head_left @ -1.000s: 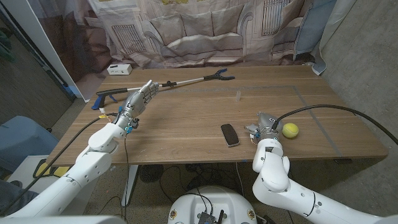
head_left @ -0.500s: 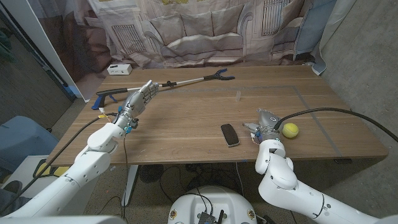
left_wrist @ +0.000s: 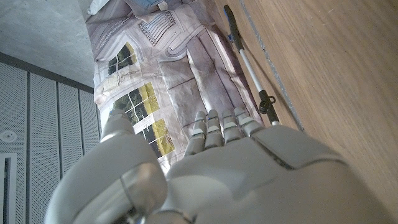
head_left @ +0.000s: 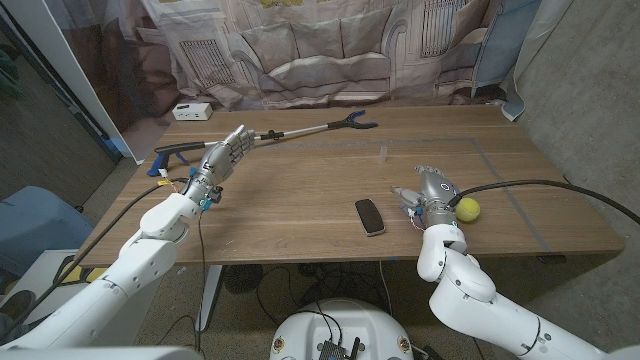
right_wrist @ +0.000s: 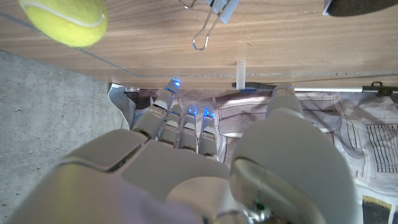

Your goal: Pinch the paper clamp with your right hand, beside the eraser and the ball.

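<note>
In the right wrist view a paper clamp [right_wrist: 212, 14] with wire handles lies on the wood between the yellow ball [right_wrist: 63, 21] and the black eraser [right_wrist: 359, 5]. My right hand [head_left: 435, 190] hovers over that spot with fingers stretched out and apart, holding nothing. In the head view the ball [head_left: 466, 209] sits just right of the hand and the eraser [head_left: 370, 216] to its left. Over at the table's left side, my left hand [head_left: 222, 160] is held up with straight fingers, empty.
A long reacher-grabber tool [head_left: 290, 132] lies across the far left of the table, just beyond my left hand. A small white box [head_left: 190, 111] sits at the far left corner. The table's front edge [head_left: 400, 256] runs a short way in front of the eraser and ball.
My right hand has risen and moved a little away from the front edge, with its fingers now stretched out. The left arm, ball and eraser have stayed put.
</note>
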{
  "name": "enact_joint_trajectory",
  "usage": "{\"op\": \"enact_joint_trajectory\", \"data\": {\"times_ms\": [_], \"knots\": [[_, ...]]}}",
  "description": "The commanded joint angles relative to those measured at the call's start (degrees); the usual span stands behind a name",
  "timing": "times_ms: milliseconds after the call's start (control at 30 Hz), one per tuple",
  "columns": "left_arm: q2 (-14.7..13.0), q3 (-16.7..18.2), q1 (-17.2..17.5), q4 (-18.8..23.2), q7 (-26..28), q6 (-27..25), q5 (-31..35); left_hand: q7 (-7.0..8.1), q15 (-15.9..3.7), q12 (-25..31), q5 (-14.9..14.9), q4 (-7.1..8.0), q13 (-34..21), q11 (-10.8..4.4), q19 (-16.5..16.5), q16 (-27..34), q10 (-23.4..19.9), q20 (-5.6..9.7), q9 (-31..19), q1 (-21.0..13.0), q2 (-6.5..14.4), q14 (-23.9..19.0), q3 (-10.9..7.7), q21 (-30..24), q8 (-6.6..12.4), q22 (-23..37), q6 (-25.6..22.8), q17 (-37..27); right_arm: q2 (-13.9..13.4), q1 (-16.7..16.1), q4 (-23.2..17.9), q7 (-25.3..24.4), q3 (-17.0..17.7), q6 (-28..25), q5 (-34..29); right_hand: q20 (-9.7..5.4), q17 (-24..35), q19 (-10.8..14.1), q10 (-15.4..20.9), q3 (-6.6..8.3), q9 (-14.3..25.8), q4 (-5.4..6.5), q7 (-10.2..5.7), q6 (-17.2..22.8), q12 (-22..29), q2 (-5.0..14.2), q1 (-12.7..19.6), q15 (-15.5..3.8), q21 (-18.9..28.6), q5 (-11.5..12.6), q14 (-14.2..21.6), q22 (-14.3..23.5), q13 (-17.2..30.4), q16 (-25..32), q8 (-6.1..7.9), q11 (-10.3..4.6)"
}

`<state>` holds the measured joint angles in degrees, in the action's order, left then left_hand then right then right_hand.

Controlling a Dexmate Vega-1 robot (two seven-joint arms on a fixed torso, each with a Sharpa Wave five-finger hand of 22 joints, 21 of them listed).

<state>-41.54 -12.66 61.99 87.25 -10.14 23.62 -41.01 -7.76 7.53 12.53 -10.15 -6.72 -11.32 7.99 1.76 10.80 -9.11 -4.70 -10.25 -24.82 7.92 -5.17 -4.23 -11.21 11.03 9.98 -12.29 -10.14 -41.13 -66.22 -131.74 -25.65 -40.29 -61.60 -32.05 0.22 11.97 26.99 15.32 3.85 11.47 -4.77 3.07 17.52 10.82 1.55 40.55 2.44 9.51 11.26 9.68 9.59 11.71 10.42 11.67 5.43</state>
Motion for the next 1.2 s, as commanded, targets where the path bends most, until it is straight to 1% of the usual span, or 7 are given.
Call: {"op": "enact_joint_trajectory", "data": {"times_ms": [33, 233, 433, 667, 833, 1000, 1200], "knots": [[-0.1, -0.4, 0.7, 3.9, 4.5, -1.1, 3.1, -2.28, 0.34, 0.0, 0.0, 0.05, -0.3, 0.51, 0.4, 0.0, 0.0, -0.10, -0.2, 0.1, -0.5, 0.1, -0.36, -0.4, -0.30, 0.2, 0.1, -0.2, -3.2, -7.3, -0.3, -8.9, 10.0, 18.0, 8.5, -0.19, 0.2, -0.6, 0.0, -0.20, 0.0, 0.09, 0.31, -0.2, 0.2, 0.12, -0.8, -0.33, 0.4, 0.5, -0.2, 0.1, 0.2, 0.4, -0.08, -0.20], [-1.6, -0.2, 2.0, 6.9, 6.7, -2.0, 5.5, -2.12, 0.46, -0.1, 0.0, 0.06, -0.3, 0.54, 0.7, 0.0, 0.1, -0.03, -0.2, 0.2, -0.6, 0.0, -0.38, -0.4, -0.55, 0.2, 0.8, -0.2, -4.8, -10.2, 2.5, -12.4, 14.1, 31.0, 11.6, -0.21, 0.2, -1.1, 0.8, -0.35, 0.0, 0.29, 0.91, 0.0, 0.6, 0.23, -1.4, -0.61, 0.5, 0.5, 0.4, 0.1, 0.1, 0.8, -0.01, 0.14], [-2.6, 0.3, 3.0, 9.7, 8.7, -2.8, 7.3, -1.92, 0.37, -0.1, 0.0, 0.08, -0.3, 0.16, 1.1, 0.0, 0.1, 0.02, -0.2, 0.3, -0.7, -0.1, -0.38, -0.6, -0.63, 0.2, 1.2, -0.2, -5.5, -12.0, 5.2, -12.2, 19.0, 43.2, 17.3, -0.66, 0.2, -0.9, 0.9, -0.39, -0.1, 0.57, 0.99, -0.4, 0.7, 0.55, -1.9, -1.05, 0.8, 0.4, 0.7, 0.1, 0.0, 1.0, -0.19, 0.01], [-2.7, 0.2, 3.0, 11.4, 8.5, -3.4, 7.3, -1.87, 0.20, 0.0, 0.0, 0.12, -0.3, 0.03, 1.4, 0.1, 0.0, 0.00, -0.2, 0.4, -0.7, -0.3, -0.38, -0.6, -0.56, 0.2, 1.1, -0.2, -3.2, -13.1, 10.0, -11.2, 23.3, 57.6, 24.8, -0.88, 0.3, -1.2, 2.1, -0.69, -0.1, 1.36, 1.52, 0.9, 1.1, 1.07, -3.5, -1.02, 0.9, 0.2, 1.5, 0.1, -0.1, 1.5, 0.28, 0.72], [-2.9, 1.5, 4.2, 13.1, 10.1, -3.7, 7.0, -1.71, 0.19, 0.0, 0.0, 0.19, -0.3, -0.03, 1.2, 0.1, -0.1, -0.15, -0.1, 0.6, -0.7, -0.3, -0.37, -0.5, -0.41, 0.2, 0.9, -0.2, -1.1, -12.7, 12.0, -8.8, 24.4, 63.9, 28.8, -0.99, 0.4, -0.4, 2.8, -1.04, -0.1, 1.74, 2.16, 1.7, 1.3, 1.00, -4.5, -0.80, 1.3, 0.0, 2.2, 0.1, -0.1, 1.8, 0.47, 1.00], [-3.5, 2.4, 5.1, 12.7, 9.2, -2.3, 7.2, -0.62, -0.99, 0.6, 0.1, 0.44, -0.3, -0.85, 2.8, 0.6, -2.0, 1.01, -0.1, 1.2, -0.8, -2.0, -0.34, -1.0, 0.12, 0.2, -0.6, -0.2, -0.1, -11.3, 15.1, -5.7, 24.8, 69.8, 31.3, -1.42, 0.5, 0.4, 1.9, -1.35, -0.1, 2.40, 1.84, 0.9, 0.8, 1.32, -5.9, -1.37, 1.6, -0.1, 2.5, 0.2, -0.2, 2.0, 0.06, 0.44], [-3.8, 2.3, 5.2, 11.6, 6.8, -2.1, 5.7, -0.55, -0.95, 0.2, 0.1, 0.53, -0.2, -0.98, 1.8, 0.1, -1.2, 0.74, -0.1, 1.4, -0.8, -1.3, -0.37, -0.4, -0.21, 0.2, 0.0, -0.2, 0.7, -8.9, 21.1, 3.4, 25.5, 79.0, 41.5, -0.92, 0.6, -2.1, 1.6, -1.90, -0.1, 3.06, 2.29, 1.3, 0.7, 1.32, -7.7, -0.54, 0.8, -0.2, 0.7, 0.2, -0.2, 1.4, 0.15, 1.21]]}}
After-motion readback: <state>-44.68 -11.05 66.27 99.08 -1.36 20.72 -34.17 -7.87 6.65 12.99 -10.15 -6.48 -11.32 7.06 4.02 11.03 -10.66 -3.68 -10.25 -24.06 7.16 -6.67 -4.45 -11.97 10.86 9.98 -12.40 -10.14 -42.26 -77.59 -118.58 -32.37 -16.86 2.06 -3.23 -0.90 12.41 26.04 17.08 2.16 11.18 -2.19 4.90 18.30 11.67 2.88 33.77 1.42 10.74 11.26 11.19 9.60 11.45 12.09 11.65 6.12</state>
